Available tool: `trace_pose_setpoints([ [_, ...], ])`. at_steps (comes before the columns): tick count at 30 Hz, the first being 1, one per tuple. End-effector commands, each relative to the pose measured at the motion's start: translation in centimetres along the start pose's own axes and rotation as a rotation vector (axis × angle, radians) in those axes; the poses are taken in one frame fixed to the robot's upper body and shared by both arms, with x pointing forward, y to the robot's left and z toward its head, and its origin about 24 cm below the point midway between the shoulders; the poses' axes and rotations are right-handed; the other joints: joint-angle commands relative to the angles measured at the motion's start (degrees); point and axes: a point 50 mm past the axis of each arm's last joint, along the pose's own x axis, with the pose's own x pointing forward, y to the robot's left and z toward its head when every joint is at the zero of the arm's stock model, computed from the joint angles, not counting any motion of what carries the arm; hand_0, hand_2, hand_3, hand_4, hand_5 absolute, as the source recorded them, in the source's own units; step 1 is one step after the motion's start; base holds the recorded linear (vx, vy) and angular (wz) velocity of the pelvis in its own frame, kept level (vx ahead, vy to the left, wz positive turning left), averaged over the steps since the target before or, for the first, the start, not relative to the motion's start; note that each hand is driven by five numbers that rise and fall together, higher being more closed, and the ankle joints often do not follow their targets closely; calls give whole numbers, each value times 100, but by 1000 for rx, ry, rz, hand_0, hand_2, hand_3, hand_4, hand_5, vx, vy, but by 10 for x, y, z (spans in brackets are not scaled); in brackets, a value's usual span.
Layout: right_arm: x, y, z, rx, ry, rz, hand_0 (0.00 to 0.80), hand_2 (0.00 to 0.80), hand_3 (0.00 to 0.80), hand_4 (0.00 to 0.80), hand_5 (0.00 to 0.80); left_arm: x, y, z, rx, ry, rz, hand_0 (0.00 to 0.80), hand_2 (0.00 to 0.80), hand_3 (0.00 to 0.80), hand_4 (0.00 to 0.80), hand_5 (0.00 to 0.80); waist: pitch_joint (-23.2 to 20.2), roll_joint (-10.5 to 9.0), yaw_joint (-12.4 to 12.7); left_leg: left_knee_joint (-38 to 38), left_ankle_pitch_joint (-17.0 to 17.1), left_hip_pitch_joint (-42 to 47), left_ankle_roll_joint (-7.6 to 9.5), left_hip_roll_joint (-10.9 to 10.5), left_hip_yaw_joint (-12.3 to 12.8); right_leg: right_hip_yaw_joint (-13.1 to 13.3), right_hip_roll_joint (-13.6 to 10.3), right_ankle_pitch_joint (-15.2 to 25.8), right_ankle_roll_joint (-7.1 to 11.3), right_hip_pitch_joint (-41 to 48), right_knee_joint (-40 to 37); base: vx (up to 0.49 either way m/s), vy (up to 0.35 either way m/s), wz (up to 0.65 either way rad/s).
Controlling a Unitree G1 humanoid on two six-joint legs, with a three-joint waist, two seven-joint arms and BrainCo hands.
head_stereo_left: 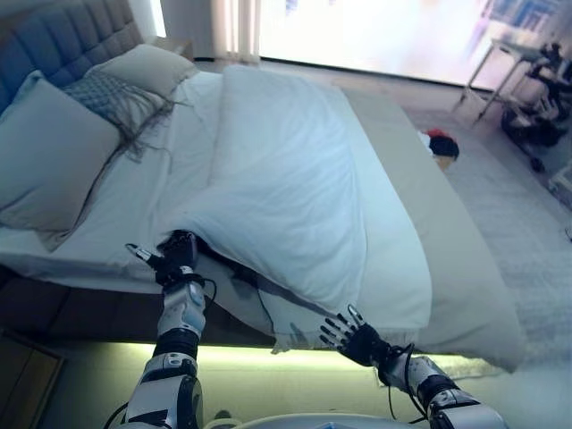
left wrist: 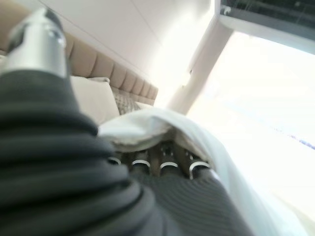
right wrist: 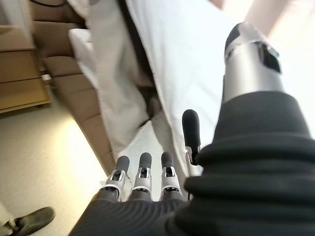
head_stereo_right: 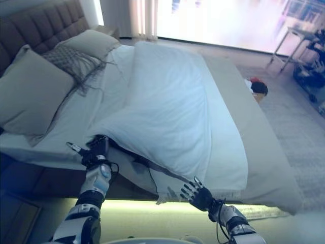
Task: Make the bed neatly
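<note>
A white duvet [head_stereo_left: 286, 179] lies bunched along the middle of the bed, with its near corner raised over the mattress. My left hand [head_stereo_left: 179, 255] is at that near corner, by the head end, and reaches under the duvet's edge [left wrist: 162, 123]. My right hand [head_stereo_left: 357, 340] is open with its fingers spread, low at the bed's side, just below the duvet edge [right wrist: 187, 54] and holding nothing. The beige sheet [head_stereo_left: 402, 179] lies bare on the far side and towards the foot end.
Two pillows [head_stereo_left: 45, 152] [head_stereo_left: 143, 67] and a grey knitted throw [head_stereo_left: 112, 98] lie against the padded headboard [head_stereo_left: 54, 40]. A wooden nightstand [head_stereo_left: 22, 375] stands at the lower left. A red and black object [head_stereo_left: 440, 143] lies on the floor beyond the bed, near a small table [head_stereo_left: 509, 63].
</note>
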Motion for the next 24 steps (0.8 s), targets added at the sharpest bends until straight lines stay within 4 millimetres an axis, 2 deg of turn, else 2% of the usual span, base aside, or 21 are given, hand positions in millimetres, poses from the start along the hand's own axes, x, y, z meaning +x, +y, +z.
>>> trace_pose_setpoints([
  [1, -22, -23, 18, 4, -58, -72, 0, 0, 0, 0, 0, 26, -81, 43, 79, -107, -366, 0, 0, 0, 0, 0, -138, 322, 642, 50, 168, -751, 30, -431, 569, 156, 214, -532, -6, 381, 471, -143, -14, 61],
  [2, -30, -30, 21, 18, -75, -93, 0, 0, 0, 0, 0, 26, -86, 50, 85, -137, -374, 0, 0, 0, 0, 0, -93, 318, 632, 115, 212, -874, -49, -350, 819, 27, 218, -580, -63, 483, 327, -148, 4, 58],
  [3, -33, -33, 23, 26, -83, -99, 0, 0, 0, 0, 0, 27, -87, 51, 85, -146, -375, 0, 0, 0, 0, 0, -75, 319, 629, 167, 207, -917, -80, -328, 878, -20, 219, -571, -86, 525, 257, -201, 44, 56],
  [4, -41, -39, 27, 54, -107, -119, 0, 0, 0, 0, 0, 26, -91, 58, 94, -172, -382, 0, 0, 0, 0, 0, -46, 310, 586, 263, 172, -933, -126, -180, 1061, -150, 175, -559, -133, 527, 179, -203, 64, 41],
  [5, -46, -43, 28, 72, -121, -136, 0, 0, 0, 0, 0, 26, -94, 62, 98, -189, -389, 0, 0, 0, 0, 0, -31, 304, 556, 368, 121, -931, -152, -101, 1084, -220, 138, -541, -160, 501, 156, -273, 125, 27],
  [7, -59, -55, 34, 118, -167, -184, 0, 0, 0, 0, 0, 23, -103, 74, 111, -249, -413, 0, 0, 0, 0, 0, 15, 242, 457, 847, -121, -820, -177, 65, 949, -296, -33, -508, -192, 376, 229, -263, 182, 12],
  [10, -76, -66, 42, 174, -233, -229, 0, 0, 0, 0, 0, 18, -112, 91, 122, -319, -439, 0, 0, 0, 0, 0, 23, 223, 323, 1391, -128, -691, -203, 322, 920, -319, -217, -409, -164, 192, 326, -226, 229, -12],
  [12, -87, -73, 46, 202, -278, -247, 0, 0, 0, 0, 0, 17, -121, 100, 128, -354, -459, 0, 0, 0, 0, 0, -18, 284, 219, 1374, -89, -464, -232, 584, 957, -335, -330, -361, -118, 85, 418, -185, 282, -46],
  [13, -91, -76, 48, 217, -301, -253, 0, 0, 0, 0, 0, 17, -126, 104, 133, -370, -462, 0, 0, 0, 0, 0, -67, 350, 163, 1114, -227, -240, -258, 637, 1058, -384, -385, -379, -59, 73, 455, -138, 309, -36],
  [14, -93, -77, 49, 238, -327, -258, 0, 0, 0, 0, 0, 18, -130, 107, 141, -385, -464, 0, 0, 0, 0, 0, -103, 425, 136, 831, -323, -65, -278, 615, 1149, -432, -451, -358, 10, 84, 465, -74, 273, -13],
  [17, -94, -77, 52, 285, -368, -256, 0, 0, 0, 0, 0, 19, -141, 118, 172, -417, -469, 0, 0, 0, 0, 0, -172, 550, 175, 378, -313, 185, -382, 577, 1125, -441, -609, -201, 189, 210, 278, -53, 213, 19],
  [20, -89, -73, 53, 253, -344, -244, 0, 0, 0, 0, 0, 16, -158, 142, 224, -473, -484, 0, 0, 0, 0, 0, -232, 674, 285, 210, -310, 278, -391, 490, 1090, -532, -712, -7, 308, 292, 44, -30, 195, 27],
  [24, -75, -61, 52, 177, -292, -193, 0, 0, 0, 0, 0, 9, -186, 170, 272, -538, -504, 0, 0, 0, 0, 0, -271, 764, 369, 101, -369, 331, -347, 401, 1094, -570, -751, 85, 367, 358, -165, -26, 193, 0],
])
